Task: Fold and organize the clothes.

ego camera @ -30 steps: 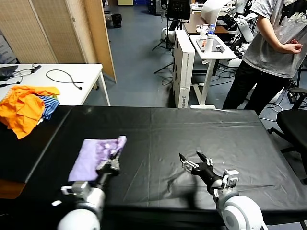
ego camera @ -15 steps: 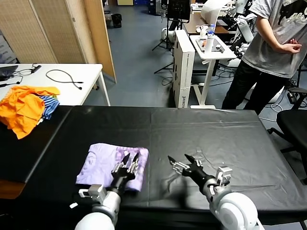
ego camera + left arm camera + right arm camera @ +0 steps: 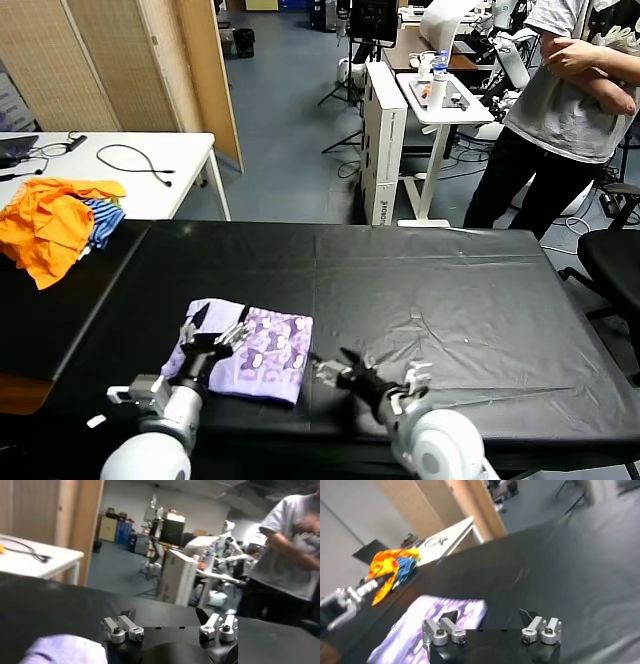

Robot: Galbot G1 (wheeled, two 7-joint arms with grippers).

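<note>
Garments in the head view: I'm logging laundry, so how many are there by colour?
Lavender T-shirt, folded on the black table: 1
Orange garments: one heap, count unclear
Blue-striped piece: 1
Total: 3 groups

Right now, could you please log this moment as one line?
T-shirt: folded on black table | left claw: open over it | right claw: open beside it

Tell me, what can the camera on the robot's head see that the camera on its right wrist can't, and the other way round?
Only the head view shows the standing person and the white cart.

Only the right wrist view shows the right gripper's open fingers up close.

Both show the T-shirt, the black table, the orange garments and both grippers.
</note>
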